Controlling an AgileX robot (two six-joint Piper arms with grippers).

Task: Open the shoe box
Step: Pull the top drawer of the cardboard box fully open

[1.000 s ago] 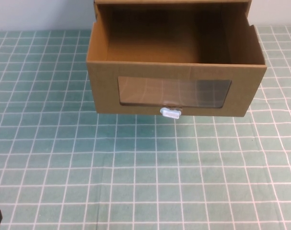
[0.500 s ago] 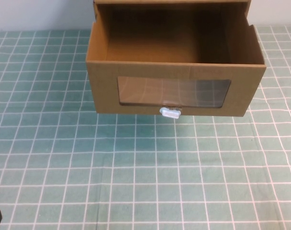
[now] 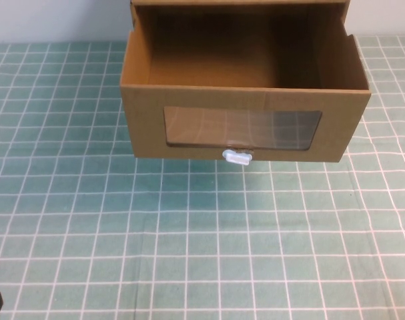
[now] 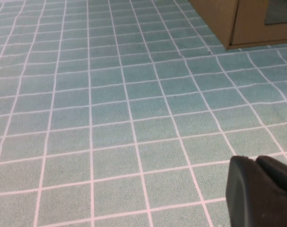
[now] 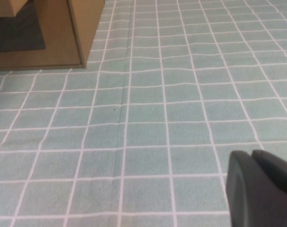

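No text, label or number is readable, even on the shoe box (image 3: 149, 127).

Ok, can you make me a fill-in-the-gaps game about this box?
1. The shoe box is open, and inside it is ____.
2. The small handle below its window is coloured ____.
3. The cloth under it has squares coloured ____.
4. The left pincer and the right pincer, both over the cloth away from the box, are each ____.
Missing words: empty; white; green; shut.
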